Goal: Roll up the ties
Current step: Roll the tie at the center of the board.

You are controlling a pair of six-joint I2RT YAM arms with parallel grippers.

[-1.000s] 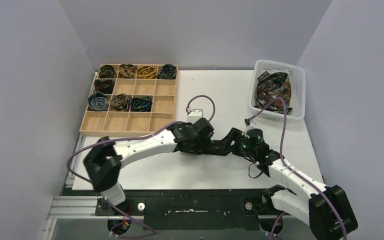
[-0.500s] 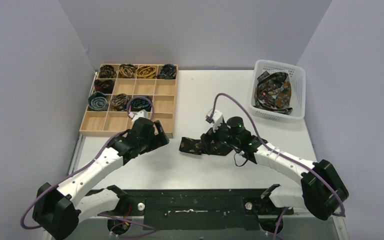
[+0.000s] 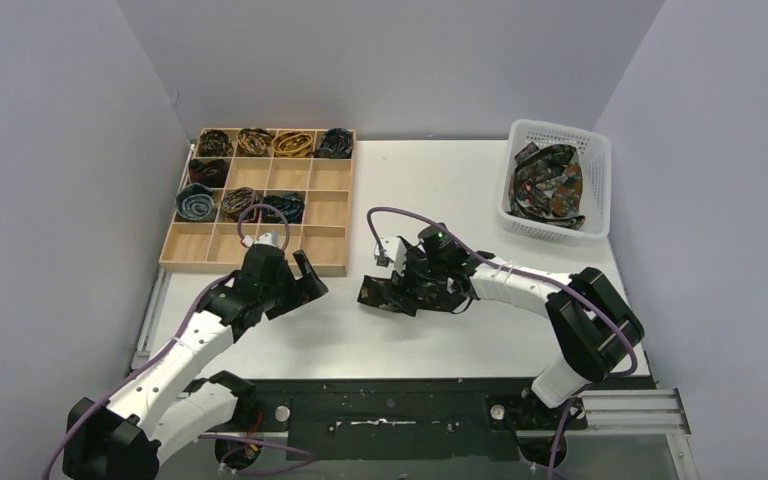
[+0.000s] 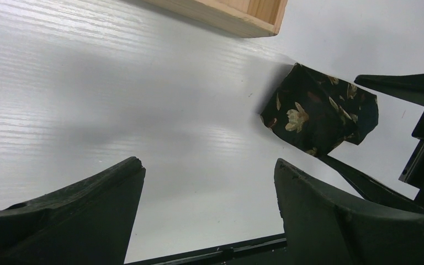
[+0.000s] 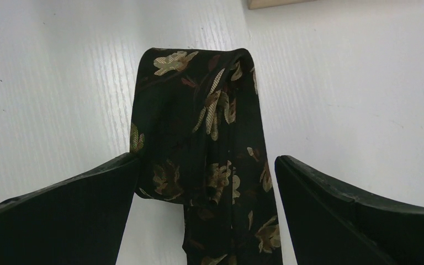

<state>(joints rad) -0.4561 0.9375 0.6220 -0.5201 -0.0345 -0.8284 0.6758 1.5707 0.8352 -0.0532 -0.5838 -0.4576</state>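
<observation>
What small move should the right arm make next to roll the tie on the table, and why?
Probably close the right jaws on the dark floral tie and start rolling from the folded end. They stand open either side of the strip, which lies flat on the table with only its end folded; the left jaws are open, apart from it.

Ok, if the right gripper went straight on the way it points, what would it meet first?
The dark floral tie: it lies on the white table straight ahead, with the open right gripper straddling it. The gap to it is hard to judge.
</observation>
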